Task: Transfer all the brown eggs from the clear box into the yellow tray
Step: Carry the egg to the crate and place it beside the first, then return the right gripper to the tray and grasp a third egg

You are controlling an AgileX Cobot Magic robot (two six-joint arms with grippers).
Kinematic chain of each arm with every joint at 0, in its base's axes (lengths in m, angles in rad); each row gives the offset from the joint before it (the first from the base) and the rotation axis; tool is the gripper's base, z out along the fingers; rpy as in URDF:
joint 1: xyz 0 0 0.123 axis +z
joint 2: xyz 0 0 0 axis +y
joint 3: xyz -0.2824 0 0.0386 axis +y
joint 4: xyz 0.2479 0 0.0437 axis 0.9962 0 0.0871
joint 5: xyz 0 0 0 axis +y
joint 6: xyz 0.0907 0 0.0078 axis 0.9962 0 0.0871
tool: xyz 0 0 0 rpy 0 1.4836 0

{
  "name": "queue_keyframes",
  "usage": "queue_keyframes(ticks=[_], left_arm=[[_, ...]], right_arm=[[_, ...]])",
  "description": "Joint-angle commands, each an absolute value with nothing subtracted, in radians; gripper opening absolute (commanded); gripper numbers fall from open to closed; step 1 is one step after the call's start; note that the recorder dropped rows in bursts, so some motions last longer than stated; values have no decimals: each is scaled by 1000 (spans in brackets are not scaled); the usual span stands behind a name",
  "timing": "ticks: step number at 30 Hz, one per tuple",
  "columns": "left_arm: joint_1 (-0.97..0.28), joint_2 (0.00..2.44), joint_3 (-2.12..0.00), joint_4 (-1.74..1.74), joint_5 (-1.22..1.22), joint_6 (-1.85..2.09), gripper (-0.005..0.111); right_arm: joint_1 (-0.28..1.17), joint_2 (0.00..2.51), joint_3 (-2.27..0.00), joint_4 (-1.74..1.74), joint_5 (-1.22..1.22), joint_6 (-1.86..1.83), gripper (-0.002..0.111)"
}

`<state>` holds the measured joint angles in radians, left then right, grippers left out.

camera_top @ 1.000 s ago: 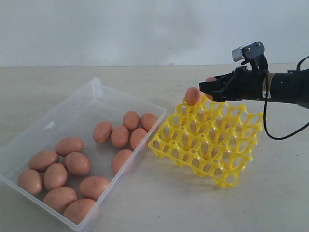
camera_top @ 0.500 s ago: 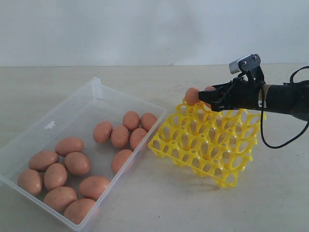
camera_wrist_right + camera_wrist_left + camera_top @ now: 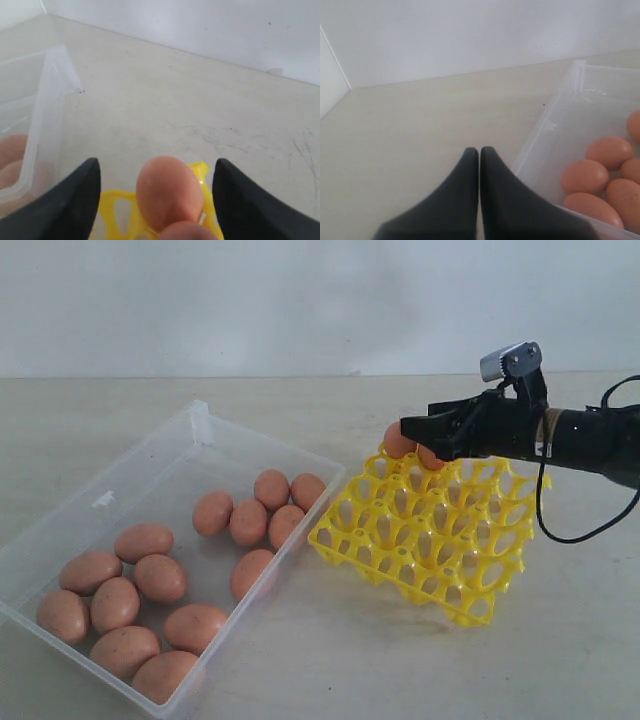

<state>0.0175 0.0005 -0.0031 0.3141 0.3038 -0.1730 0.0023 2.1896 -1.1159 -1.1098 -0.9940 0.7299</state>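
Several brown eggs lie in the clear box on the left. The yellow tray sits tilted to its right. One brown egg stands in the tray's far left corner cup, with a second egg just beside it. My right gripper is open around the corner egg, with a gap on each side of it. The other egg shows closer to the camera. My left gripper is shut and empty, beside the clear box; it is out of the exterior view.
A pale wall runs along the back of the beige table. A black cable hangs from the right arm over the tray's right side. The box has a small clasp tab on its left rim.
The right gripper came down over the tray's far corner and its jaws spread apart. The egg it held now stands in the cup beside the corner egg.
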Motion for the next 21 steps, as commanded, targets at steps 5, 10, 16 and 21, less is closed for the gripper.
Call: queue_keyframes(ticks=[5,10,16,21], left_arm=[[14,0,0,312,292,-180,1],[14,0,0,312,292,-180,1],[14,0,0,312,292,-180,1],[14,0,0,312,292,-180,1]], right_arm=[[1,2000,-1120,-1180,-1060,906,25],[10,1828,-1120,-1325,-1055,1104,0],[248,1607,-1120,-1536,-798,1305,0],[828,1622,-1120,-1744,69,1527,0]])
